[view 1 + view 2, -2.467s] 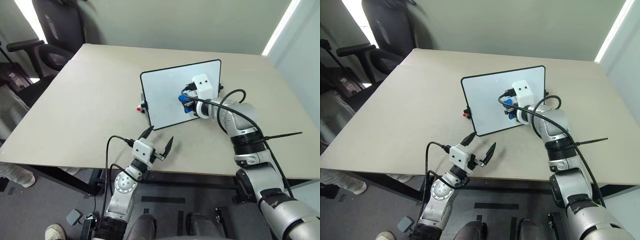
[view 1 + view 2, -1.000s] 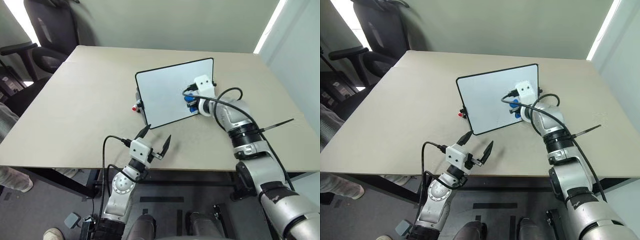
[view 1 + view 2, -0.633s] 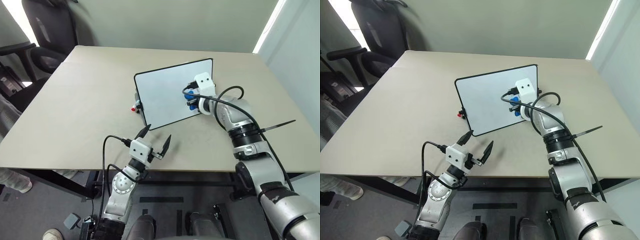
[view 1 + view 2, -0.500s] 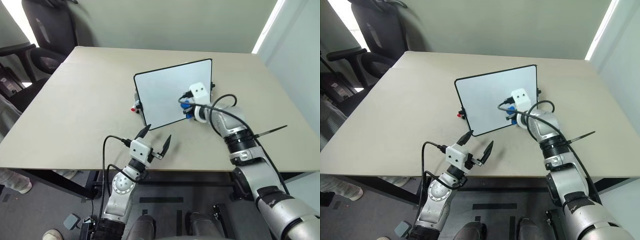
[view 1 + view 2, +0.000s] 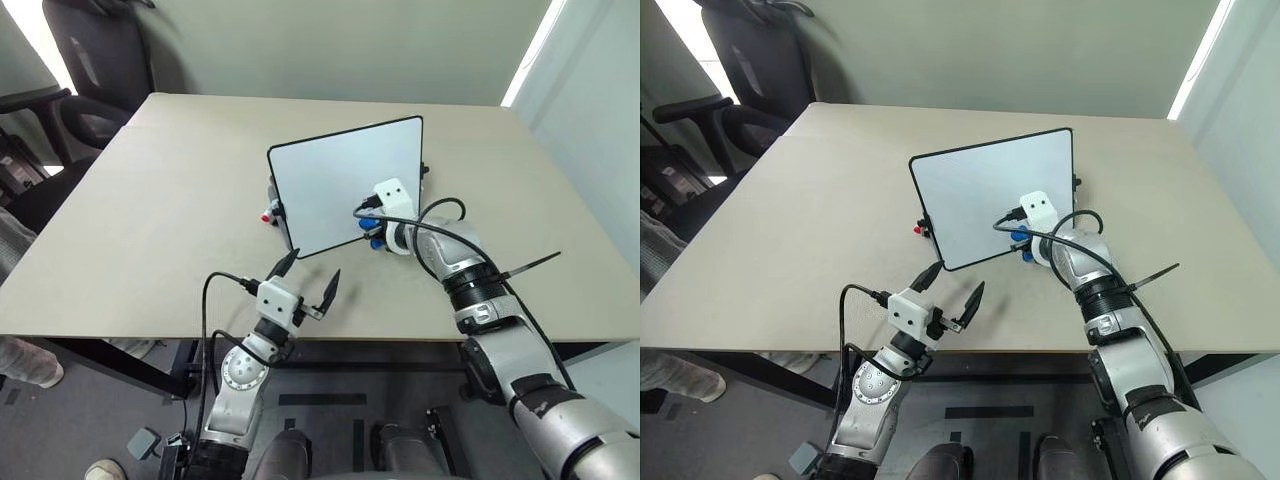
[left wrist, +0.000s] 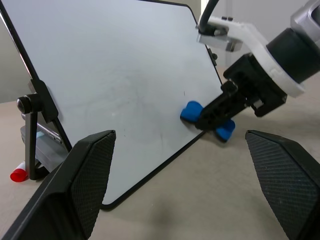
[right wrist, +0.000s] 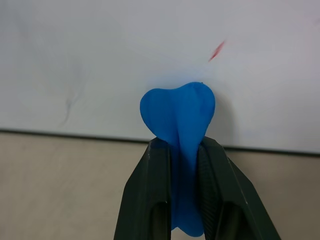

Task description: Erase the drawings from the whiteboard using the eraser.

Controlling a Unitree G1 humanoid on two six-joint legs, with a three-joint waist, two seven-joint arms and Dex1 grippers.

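The whiteboard [image 5: 335,180] stands propped upright mid-table, black-framed. My right gripper [image 7: 181,146] is shut on the blue eraser [image 7: 177,112], whose tip presses against the board's face just above its lower edge; the eraser [image 6: 192,111] and that gripper [image 5: 371,234] sit at the board's lower right corner. Of the drawings, one short red stroke [image 7: 217,50] shows a little beyond the eraser. My left gripper [image 5: 306,277] hangs open near the table's front edge, short of the board, holding nothing.
A red-capped white marker lies on the table at the board's left edge by its stand [image 6: 31,135]. A faint grey smudge [image 7: 67,107] marks the board. An office chair [image 5: 95,50] stands beyond the table's far left corner.
My right gripper has slid the eraser down the board's face toward its lower edge. The left arm has stayed put.
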